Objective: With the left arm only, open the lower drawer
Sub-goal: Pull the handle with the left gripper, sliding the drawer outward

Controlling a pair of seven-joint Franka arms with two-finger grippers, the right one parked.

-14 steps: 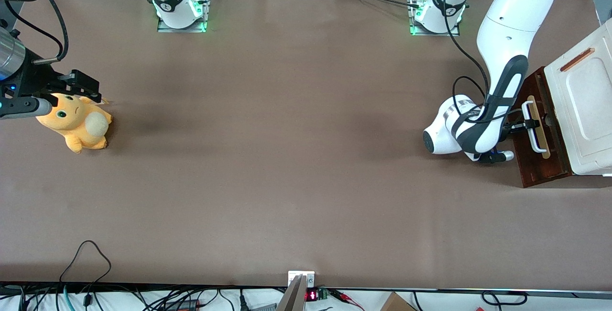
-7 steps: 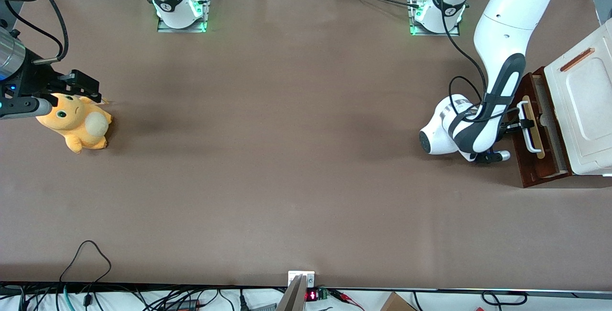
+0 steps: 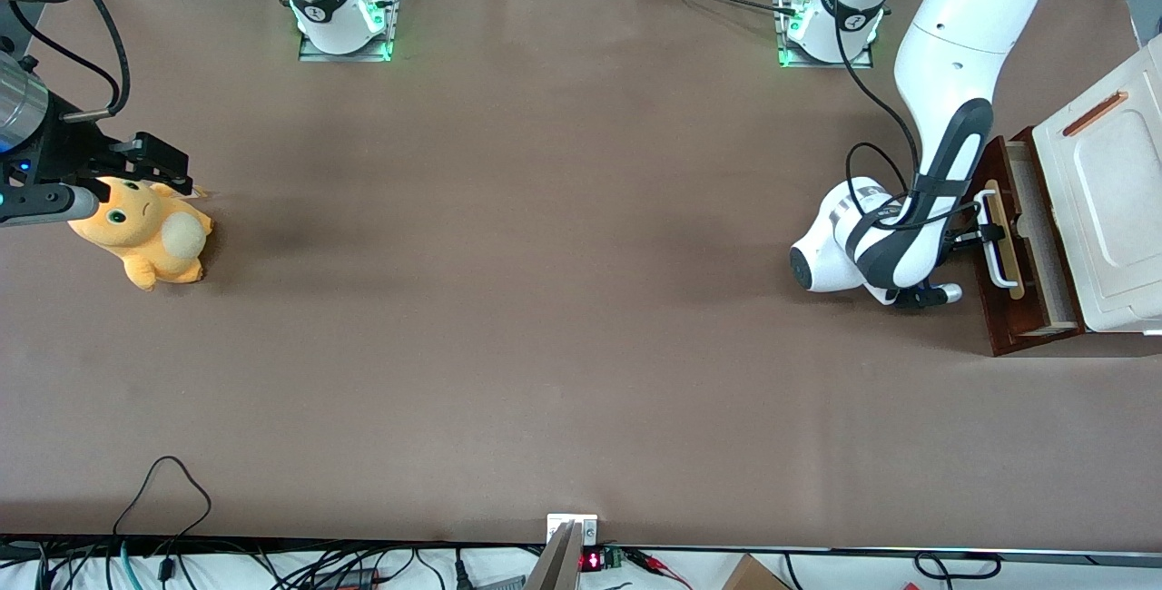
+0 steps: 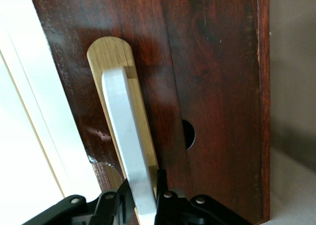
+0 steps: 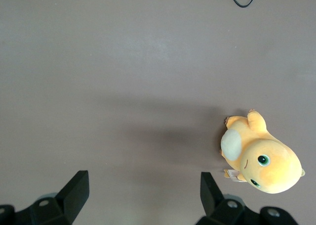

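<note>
Drawer (image 3: pixel 1024 245) partly pulled out of a white cabinet (image 3: pixel 1107 209) at the working arm's end of the surface (image 3: pixel 545 299), low down, just above the surface. A strip of pale wood interior shows between its dark reddish-brown front and the cabinet body.

On the front sits a white loop handle (image 4: pixel 129 151) fixed to a pale wooden strip (image 4: pixel 114 57). The handle's long axis runs along the drawer front, across the line of pull.

The left arm (image 3: pixel 944 100) reaches down from its base, and its hand (image 3: pixel 982 235) meets the handle about midway along, clamped narrowly on the white bar, one finger on each side of it, as the wrist view shows.

The hand lies on the open-surface side of the drawer, so a further pull would seem to run straight away from the cabinet, toward the parked arm's end. Nothing stands on the brown surface in that path.

An orange plush toy (image 3: pixel 145 231) lies well apart, at the parked arm's end.
</note>
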